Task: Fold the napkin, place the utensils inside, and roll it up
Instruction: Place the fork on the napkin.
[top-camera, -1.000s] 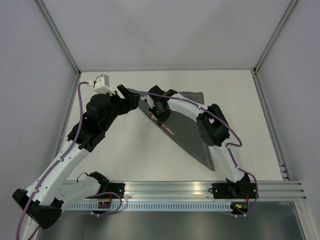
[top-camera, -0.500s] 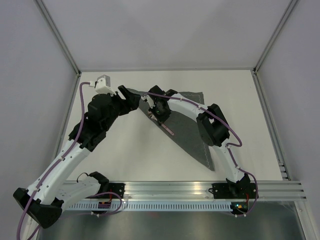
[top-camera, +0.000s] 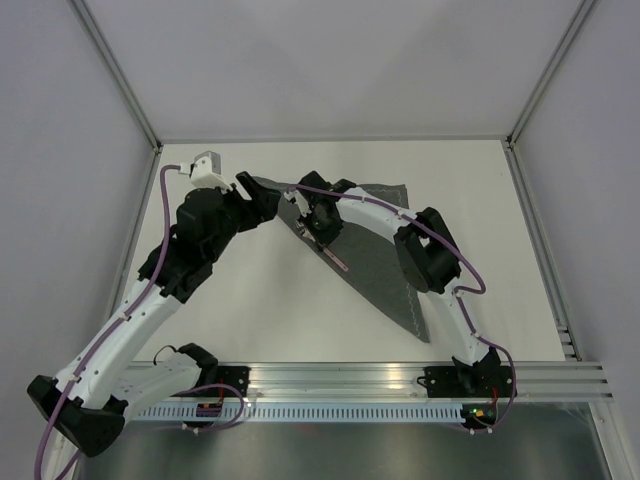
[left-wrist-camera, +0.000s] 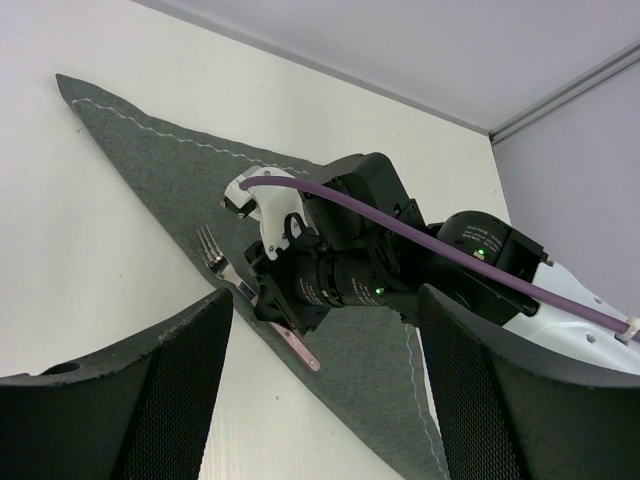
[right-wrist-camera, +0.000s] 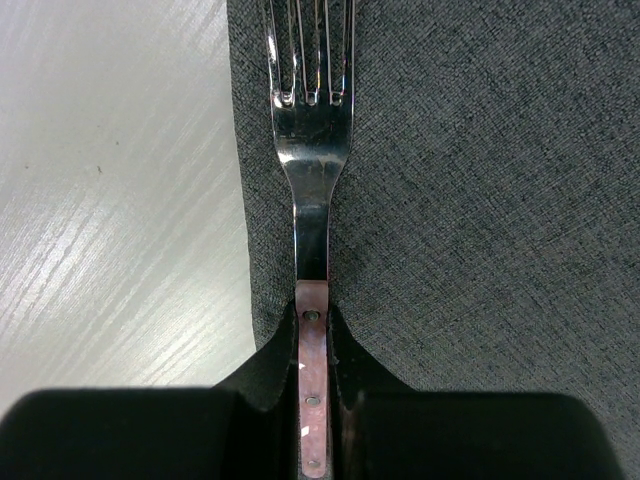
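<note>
The left gripper (top-camera: 256, 193) is held with jaws spread wide, empty, near the left corner of the napkin (top-camera: 380, 265). The fork (right-wrist-camera: 312, 190) is positioned along the folded edge, its pink handle clamped by the right gripper (right-wrist-camera: 316, 335).

The napkin (right-wrist-camera: 480, 200) is dark grey with a fine speckled weave, and a thin line of pale dashed stitches runs along its edge. The fork (right-wrist-camera: 311, 215) has shiny silver tines and a dull pink handle dotted with small silver rivets. The table (right-wrist-camera: 110, 200) is white with faint grey streaks. My left fingers (left-wrist-camera: 165, 400) are black, with fine mesh-patterned inner faces. My right arm (left-wrist-camera: 590, 310) is black and white, with a purple cable (left-wrist-camera: 400, 230).
</note>
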